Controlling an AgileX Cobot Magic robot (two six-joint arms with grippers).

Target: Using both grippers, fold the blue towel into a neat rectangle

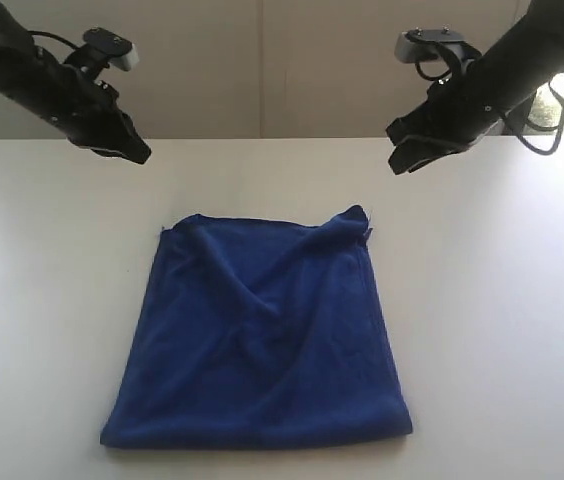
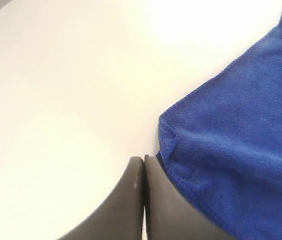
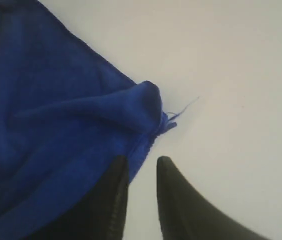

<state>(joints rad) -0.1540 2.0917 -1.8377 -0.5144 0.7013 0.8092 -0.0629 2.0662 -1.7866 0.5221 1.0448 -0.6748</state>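
The blue towel (image 1: 260, 335) lies folded over on the white table (image 1: 502, 300), roughly square, with creases running across its middle and its far right corner bunched up. My left gripper (image 1: 140, 155) hovers above the table beyond the towel's far left corner, jaws shut and empty; the left wrist view shows it (image 2: 144, 159) pressed together beside the towel's corner (image 2: 231, 150). My right gripper (image 1: 400, 162) hangs raised beyond the far right corner. In the right wrist view it (image 3: 142, 161) is open with nothing between its fingers, just off the bunched corner (image 3: 148, 100), where a loose thread (image 3: 183, 107) sticks out.
A pale wall (image 1: 262, 60) rises behind the table's far edge. Cables (image 1: 552, 110) hang from the right arm at the far right. Bare table surrounds the towel on every side.
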